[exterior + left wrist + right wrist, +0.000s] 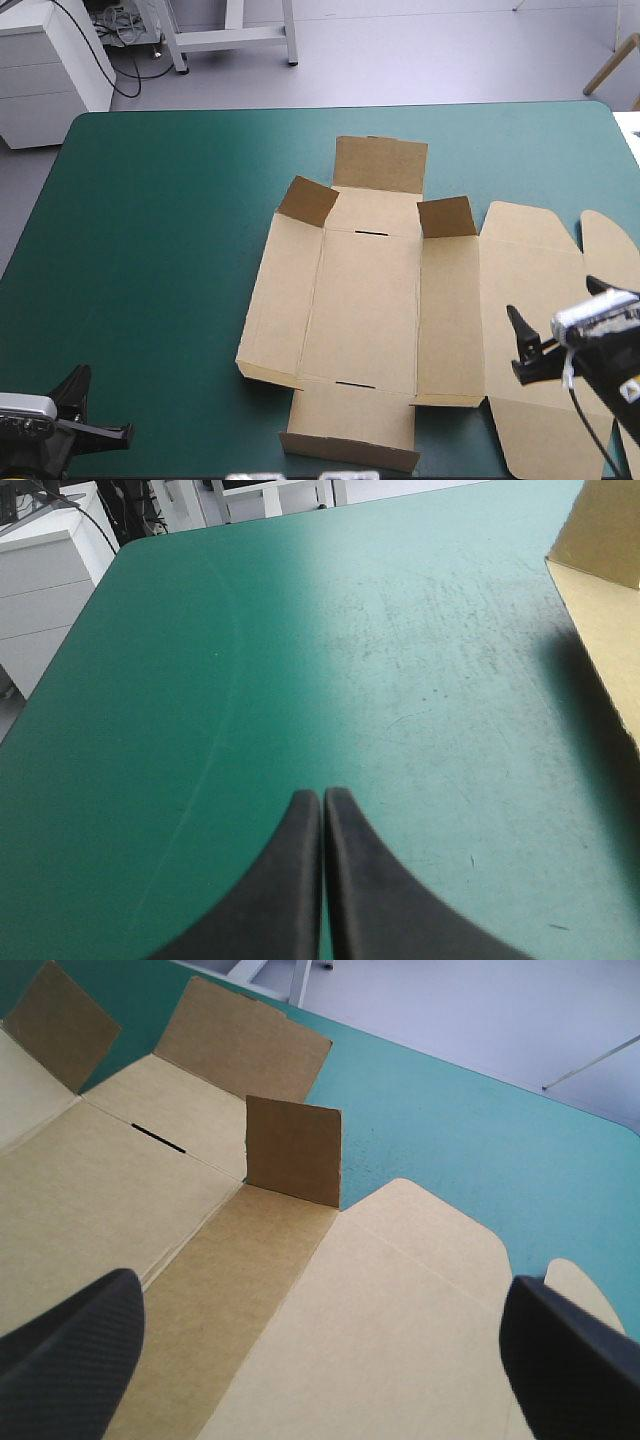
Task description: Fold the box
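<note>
Box position: You have the box lying opened out on the desk, reaching from the desk's middle to its right edge.
Long axis: The sheet's longest run goes across the desk, left to right. The centre panel's own long side runs from the desk's near edge toward its far edge.
Pointing: The lid panel lies flat toward the desk's right edge, and its rounded tab points the same way.
Raised parts: The far flap is tilted up. Two square corner tabs stand upright on either side of it. The near flap is lifted slightly along its crease.
Board: It is matte brown board with sharp creases, pale tan on the flat faces and darker on the standing tabs. Two narrow slits are cut at the centre panel's end creases.
Desk surface: The teal-green cover is smooth, with faint scuffs and fine scratches.
Left gripper: Your left gripper is at the desk's near left corner over bare cover, well clear of the box. Its black fingers are pressed together in a single point.
Right gripper: Your right gripper is toward the desk's right edge, over the lid panel. Its fingers are spread wide with nothing between them and show a fine woven texture. It is well above the board and does not touch it.
</note>
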You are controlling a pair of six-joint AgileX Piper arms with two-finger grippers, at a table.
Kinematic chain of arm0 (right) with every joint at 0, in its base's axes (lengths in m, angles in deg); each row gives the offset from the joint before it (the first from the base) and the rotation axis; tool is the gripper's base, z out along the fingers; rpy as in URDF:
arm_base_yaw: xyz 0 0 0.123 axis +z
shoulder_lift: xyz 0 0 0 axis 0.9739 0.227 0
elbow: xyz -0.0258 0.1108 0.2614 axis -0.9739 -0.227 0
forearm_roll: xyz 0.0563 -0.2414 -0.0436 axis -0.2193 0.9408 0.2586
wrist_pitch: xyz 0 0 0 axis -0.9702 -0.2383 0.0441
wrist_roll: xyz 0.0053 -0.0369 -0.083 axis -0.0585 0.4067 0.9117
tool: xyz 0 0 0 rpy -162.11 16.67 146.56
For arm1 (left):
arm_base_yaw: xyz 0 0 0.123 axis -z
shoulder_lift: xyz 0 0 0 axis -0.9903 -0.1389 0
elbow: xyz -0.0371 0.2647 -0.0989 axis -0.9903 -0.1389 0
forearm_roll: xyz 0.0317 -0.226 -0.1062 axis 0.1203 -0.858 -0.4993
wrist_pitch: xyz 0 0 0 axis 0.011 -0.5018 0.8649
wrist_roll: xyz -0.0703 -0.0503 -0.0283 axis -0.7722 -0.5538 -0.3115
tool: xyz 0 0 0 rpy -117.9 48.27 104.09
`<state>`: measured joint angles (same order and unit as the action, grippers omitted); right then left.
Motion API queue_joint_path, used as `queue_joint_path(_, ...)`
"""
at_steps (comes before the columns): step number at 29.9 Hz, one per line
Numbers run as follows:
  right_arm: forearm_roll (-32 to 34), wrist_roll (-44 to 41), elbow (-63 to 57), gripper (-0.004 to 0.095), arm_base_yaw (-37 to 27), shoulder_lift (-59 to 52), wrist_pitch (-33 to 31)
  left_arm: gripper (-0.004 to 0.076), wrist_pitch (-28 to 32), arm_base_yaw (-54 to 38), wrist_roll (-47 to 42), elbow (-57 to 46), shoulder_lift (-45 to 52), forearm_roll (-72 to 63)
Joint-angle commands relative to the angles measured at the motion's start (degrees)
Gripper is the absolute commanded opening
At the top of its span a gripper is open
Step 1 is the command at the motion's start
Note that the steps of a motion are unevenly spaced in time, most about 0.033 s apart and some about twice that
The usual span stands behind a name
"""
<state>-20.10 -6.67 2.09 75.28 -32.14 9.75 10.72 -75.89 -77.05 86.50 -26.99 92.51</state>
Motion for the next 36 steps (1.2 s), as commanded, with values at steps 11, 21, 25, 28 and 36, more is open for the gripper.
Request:
queue_joint_path(11,-0.59,8.64,31.95,0.0887,2.33,41.22,-8.34,-0.0010,4.22,0.00,-0.23,1.18,0.66,-0.05)
queue_joint_path(21,16.43,12.94,52.10,0.0887,13.64,66.01,-14.99,-0.0010,4.22,0.00,-0.23,1.18,0.66,-0.05)
queue_joint_path(25,19.63,13.17,57.74,0.0887,15.04,73.77,-16.36,-0.0010,4.22,0.00,-0.23,1.18,0.66,-0.05)
queue_joint_path(28,19.86,14.21,60.23,0.0887,15.15,77.71,-18.18,-0.0010,4.22,0.00,-0.23,1.18,0.66,-0.05)
queue_joint_path(36,19.44,19.96,60.91,0.0865,15.15,82.36,-19.62,-0.0010,4.22,0.00,-0.23,1.18,0.66,-0.05)
